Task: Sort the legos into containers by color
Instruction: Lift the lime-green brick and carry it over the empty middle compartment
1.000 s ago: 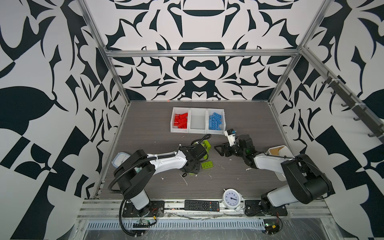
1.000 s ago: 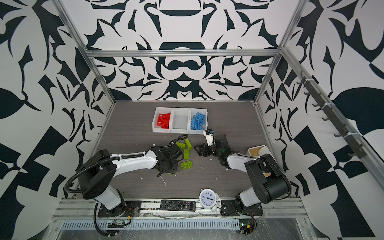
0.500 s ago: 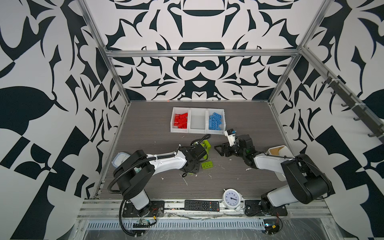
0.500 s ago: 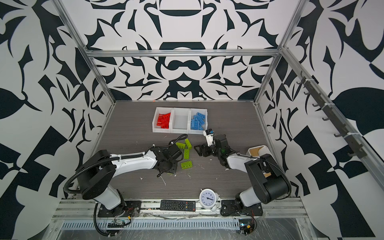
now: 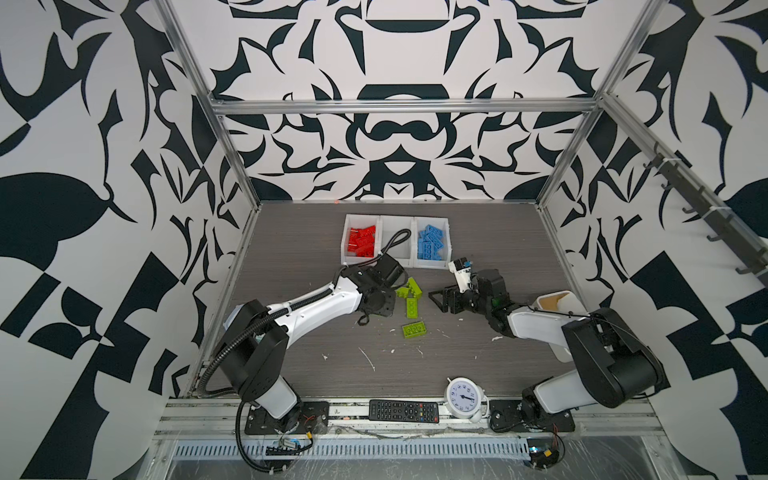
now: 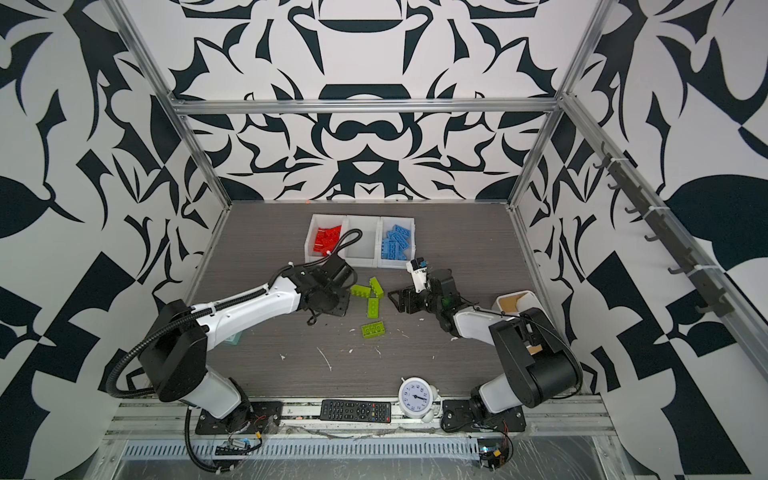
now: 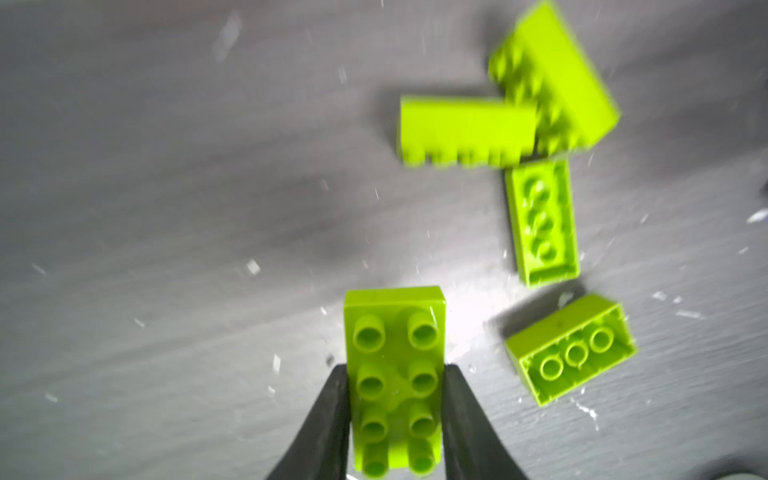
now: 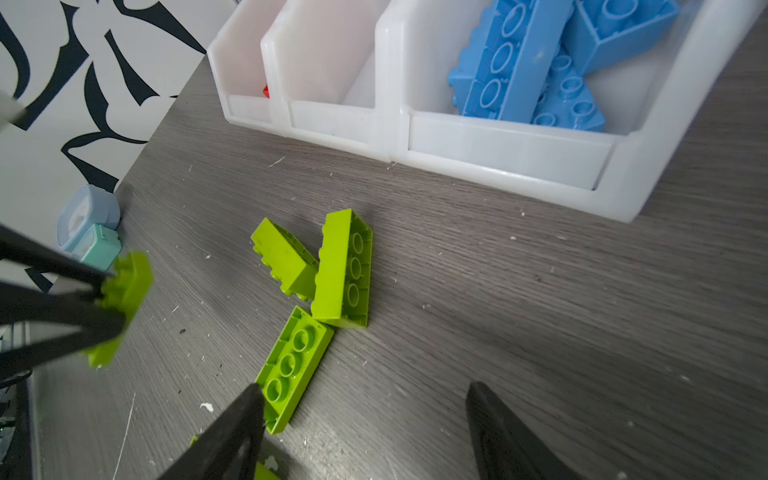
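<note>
lime studded rectangular plastic lego point(image 7: 395, 328) clamped in left tool point(image 7: 395, 369), right tool point(image 8: 363, 388) spread wide, grey woodgrain table point(image 8: 540, 291)

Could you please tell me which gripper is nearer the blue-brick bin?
Right. The right gripper is open in front of the blue-brick bin; the left gripper, holding a green brick, is farther left.

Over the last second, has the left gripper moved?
Yes. In a top view the left gripper, shut on a green lego, has shifted toward the containers. Its cable now overlaps the middle container.
</note>
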Motion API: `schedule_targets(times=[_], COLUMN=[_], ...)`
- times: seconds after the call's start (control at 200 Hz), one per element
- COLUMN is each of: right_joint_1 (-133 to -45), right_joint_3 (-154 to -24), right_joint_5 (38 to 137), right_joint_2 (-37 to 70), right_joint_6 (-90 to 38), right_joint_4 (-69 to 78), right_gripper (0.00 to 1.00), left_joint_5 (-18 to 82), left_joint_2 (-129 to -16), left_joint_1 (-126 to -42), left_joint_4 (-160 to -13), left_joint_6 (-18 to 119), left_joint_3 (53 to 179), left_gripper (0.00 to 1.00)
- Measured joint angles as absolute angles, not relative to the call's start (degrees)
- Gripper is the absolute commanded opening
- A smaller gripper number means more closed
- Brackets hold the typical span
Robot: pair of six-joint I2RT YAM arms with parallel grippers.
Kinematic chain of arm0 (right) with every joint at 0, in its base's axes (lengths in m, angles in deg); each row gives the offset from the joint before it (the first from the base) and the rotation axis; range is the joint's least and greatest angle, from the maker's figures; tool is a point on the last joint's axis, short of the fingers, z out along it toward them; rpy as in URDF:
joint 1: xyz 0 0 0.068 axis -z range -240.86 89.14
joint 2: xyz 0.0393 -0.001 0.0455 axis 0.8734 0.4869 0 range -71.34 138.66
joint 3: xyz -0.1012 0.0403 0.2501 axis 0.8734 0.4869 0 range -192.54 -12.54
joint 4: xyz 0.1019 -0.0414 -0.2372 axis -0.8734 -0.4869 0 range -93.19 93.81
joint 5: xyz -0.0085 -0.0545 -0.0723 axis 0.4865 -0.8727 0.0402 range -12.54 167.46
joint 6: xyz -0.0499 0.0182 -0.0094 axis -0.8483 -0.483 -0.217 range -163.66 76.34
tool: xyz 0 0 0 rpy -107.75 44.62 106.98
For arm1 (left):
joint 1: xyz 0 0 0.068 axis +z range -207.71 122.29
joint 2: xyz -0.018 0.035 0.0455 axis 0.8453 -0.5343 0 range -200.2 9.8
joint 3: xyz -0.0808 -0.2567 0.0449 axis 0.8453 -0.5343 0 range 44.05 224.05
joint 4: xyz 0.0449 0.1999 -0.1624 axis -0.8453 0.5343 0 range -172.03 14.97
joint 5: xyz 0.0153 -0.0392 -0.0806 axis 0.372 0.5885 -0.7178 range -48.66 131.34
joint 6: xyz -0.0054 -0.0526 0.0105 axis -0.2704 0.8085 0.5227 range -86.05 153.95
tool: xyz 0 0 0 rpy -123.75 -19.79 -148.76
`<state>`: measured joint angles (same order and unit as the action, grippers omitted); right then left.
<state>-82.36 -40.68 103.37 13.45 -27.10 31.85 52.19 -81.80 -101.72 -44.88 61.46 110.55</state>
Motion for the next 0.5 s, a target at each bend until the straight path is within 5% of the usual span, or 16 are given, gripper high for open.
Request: schedule_targets(times=[0.5], right_joint_1=[-82.4], right_joint_3=[-40.7], right_joint_5=[103.3], right_joint_2=[13.5], right_joint_6=[-27.1], right_joint_4=[31.5], right_gripper=[0.79], left_joint_5=[47.6], left_joint_2=[-106.1], left_joint_1=[-94.0], left_joint_4=[-48.4], left_joint_6=[44.3], left_joint_3=[144.7], left_gripper=[0.34])
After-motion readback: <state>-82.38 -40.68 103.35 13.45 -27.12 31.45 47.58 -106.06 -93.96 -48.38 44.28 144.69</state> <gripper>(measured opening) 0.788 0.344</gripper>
